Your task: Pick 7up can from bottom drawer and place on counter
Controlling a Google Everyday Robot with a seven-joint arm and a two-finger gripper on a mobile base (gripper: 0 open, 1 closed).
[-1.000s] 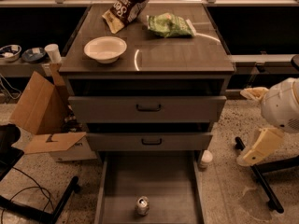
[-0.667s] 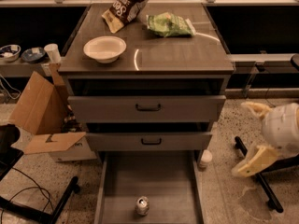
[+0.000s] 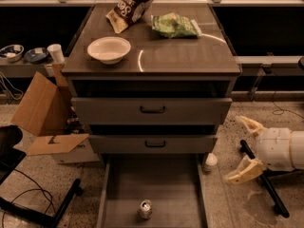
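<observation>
The 7up can [image 3: 145, 209] stands upright on the floor of the open bottom drawer [image 3: 166, 186], near its front, silver top facing up. The counter [image 3: 180, 51] is the glossy top of the grey cabinet above. My gripper [image 3: 241, 148] is at the right, beside the cabinet at about the bottom drawer's height. Its two pale fingers [image 3: 249, 124] are spread apart and hold nothing. It is to the right of and above the can, well apart from it.
On the counter lie a white bowl [image 3: 109, 49], a brown snack bag [image 3: 133, 6] and a green snack bag [image 3: 175, 25]. A small white capped bottle [image 3: 210, 161] stands right of the drawer. A cardboard box [image 3: 45, 115] and cables lie left. A black stand base [image 3: 266, 184] is under my arm.
My gripper has moved down and a little left along the cabinet's right side, closer to the open bottom drawer. The can and counter items have not moved.
</observation>
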